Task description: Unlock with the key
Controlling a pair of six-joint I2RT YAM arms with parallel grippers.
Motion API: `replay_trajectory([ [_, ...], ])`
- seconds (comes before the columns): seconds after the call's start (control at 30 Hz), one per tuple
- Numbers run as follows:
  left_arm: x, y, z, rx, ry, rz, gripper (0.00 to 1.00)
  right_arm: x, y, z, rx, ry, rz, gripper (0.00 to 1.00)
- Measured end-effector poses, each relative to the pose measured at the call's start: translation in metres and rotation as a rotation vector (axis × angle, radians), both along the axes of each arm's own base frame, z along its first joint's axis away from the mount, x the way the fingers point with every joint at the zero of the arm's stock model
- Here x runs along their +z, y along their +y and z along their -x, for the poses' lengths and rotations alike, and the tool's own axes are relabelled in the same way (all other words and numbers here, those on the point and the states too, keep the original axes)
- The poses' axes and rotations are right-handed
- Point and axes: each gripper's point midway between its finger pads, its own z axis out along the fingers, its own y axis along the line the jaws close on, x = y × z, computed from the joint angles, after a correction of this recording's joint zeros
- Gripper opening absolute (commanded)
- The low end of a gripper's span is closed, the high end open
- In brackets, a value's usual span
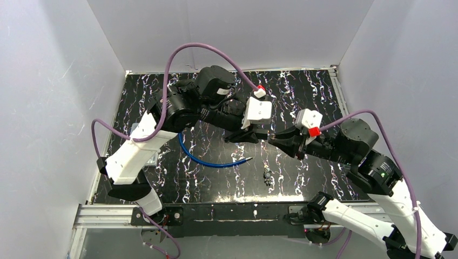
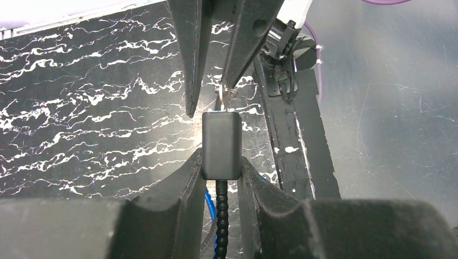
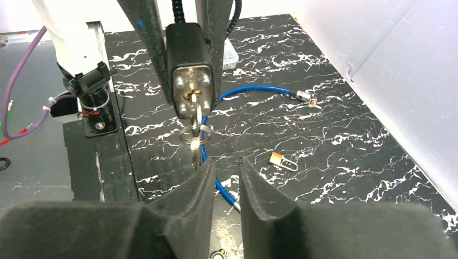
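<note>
White walls (image 1: 232, 32) boxed in a glossy black table (image 1: 302, 178) veined like marble. Held in the air above it, the lock (image 3: 189, 54) was a smooth, black, rounded block with a dull metal face. A ribbed black cord (image 2: 221, 216) ran from its other end. The left tool (image 2: 220, 156) gripped its sides. A silver key (image 3: 197, 116) sat in the keyhole, its wire ring (image 3: 193, 135) dangling. The right tool (image 3: 226, 162) stood parted just before it. A blue cable (image 3: 259, 89) and a small brass padlock (image 3: 276, 158) lay on the table.
</note>
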Motion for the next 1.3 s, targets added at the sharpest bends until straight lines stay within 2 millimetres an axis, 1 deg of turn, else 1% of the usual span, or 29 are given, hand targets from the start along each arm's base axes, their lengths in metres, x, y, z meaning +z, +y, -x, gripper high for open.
replay_trajectory([
  [0.13,0.000,0.001,0.000,-0.005,-0.011,0.003,0.00,0.001,-0.006,0.006,0.001,-0.007,0.005,0.34],
  [0.3,-0.001,0.002,-0.001,-0.006,-0.024,0.002,0.00,0.012,-0.017,0.011,-0.013,-0.037,-0.004,0.34],
  [0.4,-0.007,0.004,-0.002,-0.007,-0.036,-0.010,0.00,0.019,-0.021,0.015,-0.012,-0.053,-0.014,0.35],
  [0.53,-0.015,0.007,-0.003,-0.006,-0.045,-0.031,0.00,0.031,-0.022,0.020,0.004,-0.071,-0.040,0.35],
  [0.8,-0.013,0.004,-0.007,-0.005,-0.068,-0.020,0.00,0.038,-0.011,0.028,0.071,-0.040,-0.076,0.32],
  [0.93,-0.013,0.004,-0.007,-0.005,-0.071,-0.017,0.00,0.041,-0.004,0.027,0.089,-0.023,-0.096,0.29],
  [1.1,-0.012,0.003,-0.008,-0.007,-0.074,-0.015,0.00,0.046,-0.001,0.025,0.091,-0.017,-0.115,0.24],
  [1.3,-0.015,0.006,-0.010,0.008,-0.078,-0.032,0.00,0.042,0.004,0.018,0.081,-0.004,-0.103,0.19],
])
